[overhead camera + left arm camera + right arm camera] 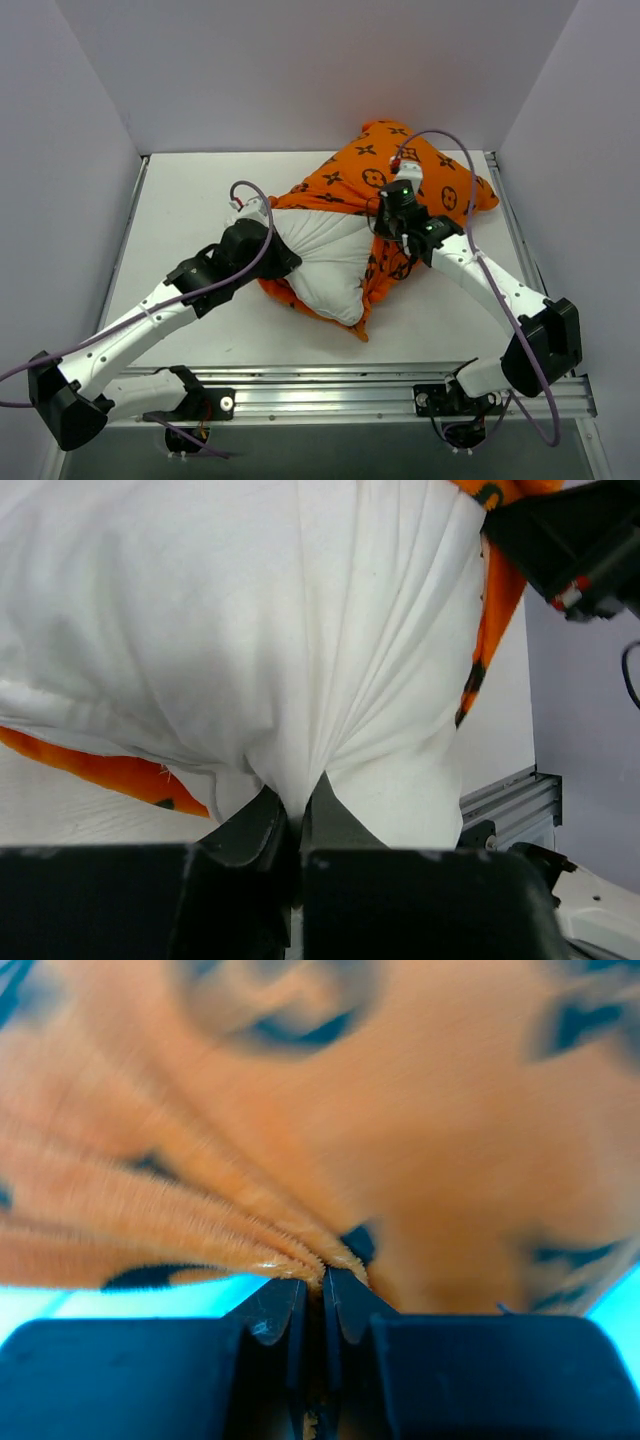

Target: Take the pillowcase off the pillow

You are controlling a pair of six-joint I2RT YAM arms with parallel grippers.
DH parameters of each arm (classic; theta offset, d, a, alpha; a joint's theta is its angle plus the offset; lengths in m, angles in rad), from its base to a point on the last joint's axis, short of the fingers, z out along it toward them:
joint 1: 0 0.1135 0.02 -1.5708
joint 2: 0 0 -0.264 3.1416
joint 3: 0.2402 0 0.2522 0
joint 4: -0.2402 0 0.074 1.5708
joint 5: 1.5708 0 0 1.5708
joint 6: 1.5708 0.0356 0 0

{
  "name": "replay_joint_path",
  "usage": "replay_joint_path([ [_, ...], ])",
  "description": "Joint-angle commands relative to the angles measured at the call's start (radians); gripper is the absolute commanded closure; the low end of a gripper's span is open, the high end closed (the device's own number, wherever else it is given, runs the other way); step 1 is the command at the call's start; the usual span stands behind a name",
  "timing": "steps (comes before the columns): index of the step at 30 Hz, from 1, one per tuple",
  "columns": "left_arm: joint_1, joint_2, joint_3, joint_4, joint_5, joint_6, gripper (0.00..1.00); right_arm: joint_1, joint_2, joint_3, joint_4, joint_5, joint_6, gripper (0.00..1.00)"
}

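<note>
Left gripper (300, 802) clamps the pillow (325, 262), while right gripper (322, 1280) seemingly pinches the pillowcase (375, 165), which is bunched toward the far right corner of the desk (190, 200).

On my overhead feed a white tabletop (180, 200) fills the middle of the frame. Plain pale lilac-grey panels box it in: a back wall (320, 70) across the top, a left wall (50, 150) and a right wall (590, 150). An aluminium rail (330, 395) runs along the bottom. The light is soft and even.
</note>
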Motion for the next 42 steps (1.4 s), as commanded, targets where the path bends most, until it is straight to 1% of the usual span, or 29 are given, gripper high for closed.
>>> replay_joint_path([
  [1,0.013,-0.181,0.145,-0.246,-0.119,0.080,0.98,-0.255,0.053,0.013,-0.068,0.206,0.056,1.00],
  [2,0.016,-0.202,0.184,-0.304,-0.142,0.085,0.98,-0.323,0.063,0.027,-0.067,0.201,0.064,1.00],
  [4,0.027,-0.264,0.220,-0.352,-0.171,0.102,0.98,-0.384,0.090,0.051,-0.059,0.203,0.099,1.00],
  [5,0.033,-0.286,0.255,-0.399,-0.206,0.109,0.98,-0.449,0.094,0.053,-0.053,0.172,0.126,1.00],
  [9,0.044,-0.360,0.318,-0.487,-0.283,0.140,0.98,-0.530,0.099,0.041,0.001,0.111,0.142,1.00],
  [10,0.044,-0.358,0.323,-0.490,-0.279,0.148,0.98,-0.527,0.099,0.045,0.021,0.041,0.119,1.00],
  [11,0.044,-0.357,0.323,-0.476,-0.267,0.154,0.98,-0.519,0.097,0.045,0.038,-0.013,0.108,1.00],
  [12,0.044,-0.343,0.311,-0.458,-0.213,0.165,0.98,-0.492,0.096,0.041,0.071,-0.070,0.096,1.00],
  [13,0.044,-0.334,0.300,-0.432,-0.181,0.165,0.98,-0.470,0.087,0.036,0.088,-0.189,0.070,1.00],
  [14,0.044,-0.320,0.289,-0.368,-0.150,0.163,0.98,-0.447,0.081,0.022,0.104,-0.243,0.059,0.98],
  [15,0.042,-0.289,0.277,-0.332,-0.119,0.156,0.98,-0.419,0.070,0.016,0.122,-0.305,0.053,0.93],
  [16,0.044,-0.272,0.262,-0.291,-0.071,0.151,0.98,-0.357,0.036,0.006,0.131,-0.343,0.051,0.78],
  [17,0.044,-0.251,0.258,-0.222,-0.053,0.145,0.98,-0.326,0.015,-0.026,0.140,-0.413,0.047,0.70],
  [18,0.042,-0.204,0.260,-0.194,-0.038,0.139,0.98,-0.300,-0.039,-0.047,0.185,-0.451,0.048,0.65],
  [19,0.044,-0.177,0.281,-0.167,-0.021,0.139,0.98,-0.268,-0.071,-0.066,0.199,-0.483,0.056,0.56],
  [20,0.041,-0.151,0.298,-0.122,-0.019,0.142,0.98,-0.258,-0.102,-0.109,0.214,-0.539,0.071,0.52],
  [21,0.040,-0.098,0.316,-0.102,-0.019,0.148,0.98,-0.250,-0.172,-0.129,0.234,-0.561,0.076,0.48],
  [22,0.040,-0.073,0.336,-0.084,-0.021,0.154,0.98,-0.243,-0.209,-0.146,0.234,-0.574,0.078,0.42],
  [24,0.042,0.006,0.412,-0.050,-0.056,0.163,0.98,-0.226,-0.275,-0.183,0.208,-0.587,0.053,0.39],
  [25,0.042,0.031,0.441,-0.036,-0.064,0.169,0.98,-0.223,-0.336,-0.189,0.190,-0.587,0.039,0.36],
  [27,0.042,0.106,0.520,-0.009,-0.095,0.177,0.98,-0.215,-0.424,-0.221,0.155,-0.589,0.012,0.34],
  [29,0.044,0.155,0.614,-0.007,-0.122,0.183,0.98,-0.215,-0.473,-0.248,0.154,-0.606,0.005,0.30],
  [30,0.042,0.201,0.640,-0.008,-0.136,0.191,0.98,-0.211,-0.493,-0.261,0.119,-0.624,0.002,0.30],
  [32,0.042,0.238,0.682,0.005,-0.156,0.194,0.98,-0.206,-0.542,-0.303,0.108,-0.673,-0.004,0.27],
  [33,0.042,0.270,0.712,0.010,-0.189,0.197,0.98,-0.201,-0.559,-0.321,0.108,-0.689,-0.002,0.27],
  [34,0.044,0.284,0.725,0.011,-0.200,0.197,0.98,-0.197,-0.590,-0.362,0.116,-0.719,0.001,0.26],
  [37,0.044,0.334,0.768,0.016,-0.234,0.195,0.98,-0.180,-0.630,-0.412,0.134,-0.794,0.001,0.23],
  [41,0.042,0.364,0.778,0.036,-0.231,0.174,0.98,-0.140,-0.642,-0.464,0.139,-0.795,0.004,0.21],
  [42,0.041,0.369,0.778,0.039,-0.230,0.163,0.98,-0.131,-0.637,-0.475,0.174,-0.796,0.007,0.20],
])
